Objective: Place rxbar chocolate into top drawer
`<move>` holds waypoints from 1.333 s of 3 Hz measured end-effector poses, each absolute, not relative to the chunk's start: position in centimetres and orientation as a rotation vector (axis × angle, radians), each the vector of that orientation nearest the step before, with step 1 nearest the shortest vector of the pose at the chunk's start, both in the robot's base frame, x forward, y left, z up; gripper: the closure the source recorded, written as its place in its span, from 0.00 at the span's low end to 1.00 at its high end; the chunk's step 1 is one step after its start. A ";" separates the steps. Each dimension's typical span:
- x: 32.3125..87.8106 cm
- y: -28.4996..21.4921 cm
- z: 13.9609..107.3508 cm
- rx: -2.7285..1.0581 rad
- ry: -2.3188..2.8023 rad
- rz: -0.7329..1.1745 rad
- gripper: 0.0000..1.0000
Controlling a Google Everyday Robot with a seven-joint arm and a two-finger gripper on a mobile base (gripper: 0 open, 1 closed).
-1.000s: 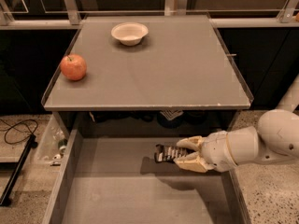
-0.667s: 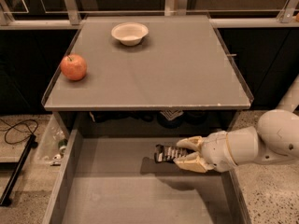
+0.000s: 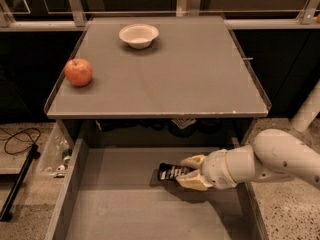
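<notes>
Rxbar chocolate (image 3: 171, 172): small flat black wrapper with white lettering, held level, low inside the wide shallow grey metal top drawer (image 3: 120, 209).
End effector (image 3: 187, 172): cream two-finger claw, clamped on the bar's right end.
Release: lower until the bar rests flat, then part the fingers gently.

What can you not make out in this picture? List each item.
Camera view:
- Right end of the rxbar chocolate: hidden inside the gripper, jaws shut on it over the top drawer.
- Drawer's front: cut off by the bottom edge.
- Bar's lettering: too small to read.
</notes>
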State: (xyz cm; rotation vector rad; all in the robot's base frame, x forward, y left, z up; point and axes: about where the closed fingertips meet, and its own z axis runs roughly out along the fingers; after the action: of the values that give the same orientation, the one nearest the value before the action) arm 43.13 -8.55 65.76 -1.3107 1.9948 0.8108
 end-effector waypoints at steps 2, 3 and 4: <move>44.4 -6.7 61.7 -1.286 2.025 0.824 1.00; 44.5 -6.4 61.0 -1.273 2.034 0.827 0.90; 44.5 -6.4 61.0 -1.273 2.034 0.827 0.70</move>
State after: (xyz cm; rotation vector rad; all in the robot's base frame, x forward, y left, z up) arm 44.53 -6.38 60.99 -1.2731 2.0337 0.8273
